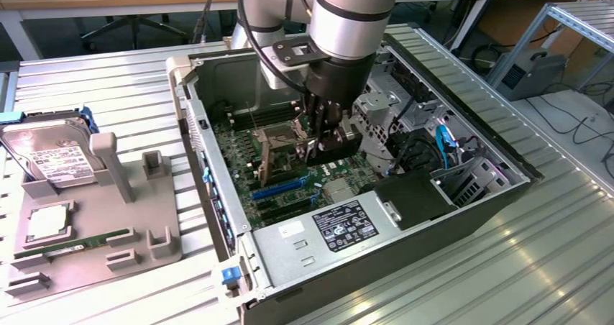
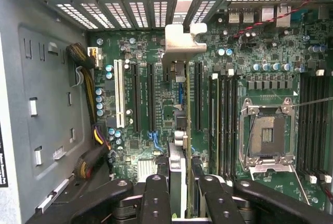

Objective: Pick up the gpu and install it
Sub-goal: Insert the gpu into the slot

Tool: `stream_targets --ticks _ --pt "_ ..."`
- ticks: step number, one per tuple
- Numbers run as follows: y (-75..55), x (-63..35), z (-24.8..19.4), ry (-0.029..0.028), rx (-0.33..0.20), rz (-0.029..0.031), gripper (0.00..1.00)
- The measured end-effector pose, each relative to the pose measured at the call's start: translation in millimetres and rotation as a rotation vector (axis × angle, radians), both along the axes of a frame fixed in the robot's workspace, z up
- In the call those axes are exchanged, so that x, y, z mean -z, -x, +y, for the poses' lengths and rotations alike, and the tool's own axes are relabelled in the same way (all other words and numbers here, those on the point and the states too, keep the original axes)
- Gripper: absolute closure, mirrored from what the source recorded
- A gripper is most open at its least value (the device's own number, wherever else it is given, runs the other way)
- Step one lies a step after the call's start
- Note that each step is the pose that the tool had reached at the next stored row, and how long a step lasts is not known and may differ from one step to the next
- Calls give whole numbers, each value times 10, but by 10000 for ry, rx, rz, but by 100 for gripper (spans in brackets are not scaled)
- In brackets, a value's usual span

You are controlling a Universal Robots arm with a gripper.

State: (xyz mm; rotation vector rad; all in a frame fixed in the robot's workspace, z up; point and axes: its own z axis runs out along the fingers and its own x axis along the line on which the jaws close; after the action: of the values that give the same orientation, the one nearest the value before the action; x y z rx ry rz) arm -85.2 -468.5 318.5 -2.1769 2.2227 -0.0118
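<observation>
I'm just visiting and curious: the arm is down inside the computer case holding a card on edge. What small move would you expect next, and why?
Probably a short, straight push down. The gripper holds the gpu on edge over the motherboard, its silver bracket near the case's rear slots. I cannot tell whether its edge is seated yet.

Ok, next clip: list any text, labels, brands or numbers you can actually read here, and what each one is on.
No text can be read with confidence.
Black label on the power supply: white print, too small to read.
White label on the hard drive: print blurred, unreadable.
Motherboard silkscreen by the slots: too small to read.
Label strip at the case wall: cut off, unreadable.
The gpu held by the gripper: no visible marking.
</observation>
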Motion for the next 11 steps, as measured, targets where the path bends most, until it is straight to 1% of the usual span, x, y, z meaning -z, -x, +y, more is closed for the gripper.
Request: stream_targets --ticks 11 --pt "70 63 0 1 0 0 73"
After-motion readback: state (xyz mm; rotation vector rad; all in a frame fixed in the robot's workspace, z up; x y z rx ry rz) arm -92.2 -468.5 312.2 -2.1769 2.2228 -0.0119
